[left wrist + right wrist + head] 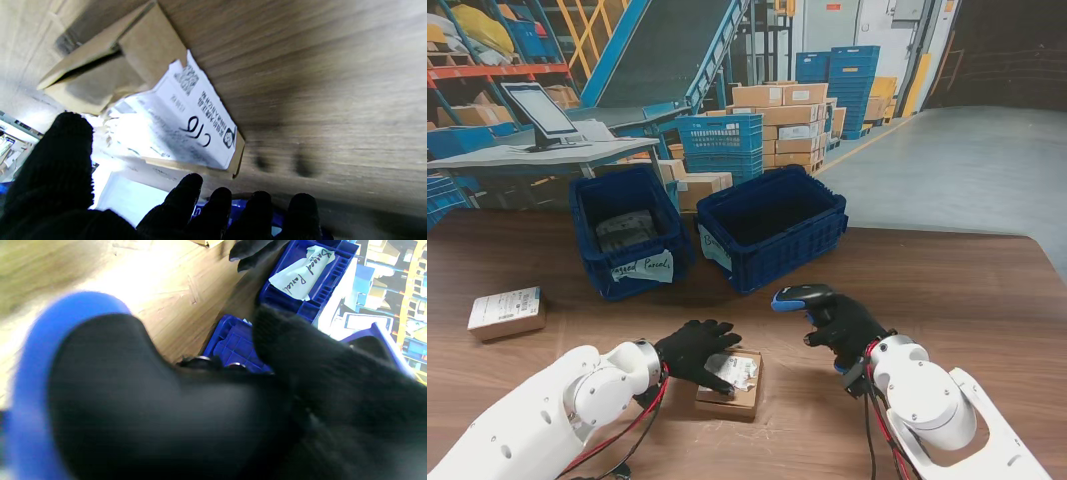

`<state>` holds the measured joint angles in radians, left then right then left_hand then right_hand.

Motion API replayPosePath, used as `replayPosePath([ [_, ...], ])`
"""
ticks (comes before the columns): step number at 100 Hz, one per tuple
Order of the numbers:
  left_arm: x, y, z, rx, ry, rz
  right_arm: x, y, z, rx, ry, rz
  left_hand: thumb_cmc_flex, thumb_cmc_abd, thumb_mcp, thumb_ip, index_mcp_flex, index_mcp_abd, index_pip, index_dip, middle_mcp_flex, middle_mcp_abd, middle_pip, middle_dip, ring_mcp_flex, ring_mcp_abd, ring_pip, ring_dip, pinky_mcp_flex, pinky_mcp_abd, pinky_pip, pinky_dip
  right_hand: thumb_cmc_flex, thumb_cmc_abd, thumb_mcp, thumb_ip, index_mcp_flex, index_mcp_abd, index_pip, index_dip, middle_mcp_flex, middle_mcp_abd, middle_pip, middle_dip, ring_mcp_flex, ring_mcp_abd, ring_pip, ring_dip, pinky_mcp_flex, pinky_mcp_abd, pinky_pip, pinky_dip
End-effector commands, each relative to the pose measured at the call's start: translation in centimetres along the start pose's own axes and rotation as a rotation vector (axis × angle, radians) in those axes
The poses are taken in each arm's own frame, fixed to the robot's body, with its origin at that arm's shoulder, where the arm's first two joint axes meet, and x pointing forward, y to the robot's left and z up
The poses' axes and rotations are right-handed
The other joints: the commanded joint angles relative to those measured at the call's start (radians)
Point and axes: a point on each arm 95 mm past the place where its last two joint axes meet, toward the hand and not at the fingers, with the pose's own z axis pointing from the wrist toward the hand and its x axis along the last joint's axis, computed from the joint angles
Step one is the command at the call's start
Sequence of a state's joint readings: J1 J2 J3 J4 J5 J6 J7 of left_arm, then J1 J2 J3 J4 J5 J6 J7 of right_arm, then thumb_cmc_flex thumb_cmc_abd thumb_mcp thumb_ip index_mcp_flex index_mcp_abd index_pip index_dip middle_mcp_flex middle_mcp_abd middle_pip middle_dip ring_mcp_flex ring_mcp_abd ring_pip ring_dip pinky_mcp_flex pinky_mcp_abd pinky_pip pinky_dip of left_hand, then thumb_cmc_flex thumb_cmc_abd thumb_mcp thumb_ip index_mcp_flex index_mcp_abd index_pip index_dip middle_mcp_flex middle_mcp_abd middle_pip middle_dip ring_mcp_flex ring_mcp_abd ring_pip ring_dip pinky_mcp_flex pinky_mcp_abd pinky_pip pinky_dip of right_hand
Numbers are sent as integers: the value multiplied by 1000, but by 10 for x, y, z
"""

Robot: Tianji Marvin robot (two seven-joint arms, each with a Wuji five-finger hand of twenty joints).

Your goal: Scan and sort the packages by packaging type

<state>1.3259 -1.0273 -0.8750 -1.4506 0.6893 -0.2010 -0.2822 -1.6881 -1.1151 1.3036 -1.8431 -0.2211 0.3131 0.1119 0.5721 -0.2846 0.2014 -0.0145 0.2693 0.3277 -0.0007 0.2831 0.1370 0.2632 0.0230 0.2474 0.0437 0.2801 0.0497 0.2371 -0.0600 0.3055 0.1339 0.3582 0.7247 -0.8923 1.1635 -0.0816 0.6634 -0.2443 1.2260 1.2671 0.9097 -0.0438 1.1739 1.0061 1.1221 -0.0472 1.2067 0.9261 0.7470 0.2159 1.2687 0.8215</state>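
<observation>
Small brown cardboard box with white label: on wooden table, near side of two blue plastic crates. Left hand spread, close to it. Right hand, beside box, clasps blue-black handheld scanner.

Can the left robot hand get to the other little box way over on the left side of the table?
Probably yes: bare table lies between the left robot hand and that cardboard box.
</observation>
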Motion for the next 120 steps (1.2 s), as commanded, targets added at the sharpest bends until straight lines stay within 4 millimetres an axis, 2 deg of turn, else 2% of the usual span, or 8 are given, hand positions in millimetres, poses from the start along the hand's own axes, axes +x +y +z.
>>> replayPosePath([
  [1,7,0,-1,2,17,-6,4,-4,-1,18,11,6,2,-6,-13,0,-18,35,3,-17,-31,8,-12,14,-15,12,-11,-9,1,18,10,-10,89,44,15,4,56,-42,69,46,-10,23,8,7,12,-23,48,18,-1,-1,17,2],
  [55,12,12,-20,-7,-21,79,6,-6,-5,16,19,3,-51,-65,17,-30,-97,112,-20,-84,-51,59,-35,-46,-30,36,-24,-23,5,36,10,-17,90,43,15,5,57,-39,69,46,-10,24,8,7,11,-21,48,18,-1,0,17,2],
  [58,12,12,-19,-11,-24,89,6,-6,-5,19,19,2,-93,-88,98,-44,-101,116,-14,-104,-52,63,-28,-73,-30,38,-23,-25,6,38,13,-21,91,42,15,5,57,-39,69,46,-9,24,8,7,11,-21,48,18,-1,0,17,2],
  [66,12,15,-17,-15,-31,100,6,-6,-5,21,19,1,-102,-111,119,-48,-108,127,-15,-105,-53,72,-32,-76,-29,44,-21,-24,6,44,14,-22,91,41,16,5,57,-39,69,47,-9,24,8,7,11,-22,48,18,-1,-1,17,3],
  [68,12,15,-16,-17,-30,102,6,-6,-5,21,19,1,-140,-133,197,-61,-108,128,-15,-97,-53,73,-35,-75,-30,44,-19,-24,7,45,17,-25,91,41,16,5,57,-39,69,47,-9,23,8,7,11,-22,48,18,-1,-1,17,3],
  [78,11,18,-11,-35,-26,97,6,-6,-5,20,18,3,-183,-169,288,-81,-111,136,-17,-98,-54,80,-36,-88,-31,46,-22,-28,7,45,19,-28,91,41,16,5,57,-39,69,47,-9,23,8,8,11,-20,48,19,-2,-1,17,3],
  [106,13,22,5,-60,-19,146,3,-4,-5,23,18,7,-201,-213,367,-94,-102,150,-14,-101,-52,94,-32,-83,-22,61,-12,-24,13,51,27,-31,90,42,16,5,57,-39,68,48,-9,23,8,8,11,-21,48,19,-2,0,17,3],
  [120,11,25,14,-76,-2,172,1,-4,-4,28,19,12,-160,-244,400,-79,-71,150,-5,-91,-39,98,-12,-30,17,65,11,-11,21,52,35,-34,91,40,16,5,57,-39,68,48,-8,24,7,7,11,-18,48,19,-1,1,17,3],
])
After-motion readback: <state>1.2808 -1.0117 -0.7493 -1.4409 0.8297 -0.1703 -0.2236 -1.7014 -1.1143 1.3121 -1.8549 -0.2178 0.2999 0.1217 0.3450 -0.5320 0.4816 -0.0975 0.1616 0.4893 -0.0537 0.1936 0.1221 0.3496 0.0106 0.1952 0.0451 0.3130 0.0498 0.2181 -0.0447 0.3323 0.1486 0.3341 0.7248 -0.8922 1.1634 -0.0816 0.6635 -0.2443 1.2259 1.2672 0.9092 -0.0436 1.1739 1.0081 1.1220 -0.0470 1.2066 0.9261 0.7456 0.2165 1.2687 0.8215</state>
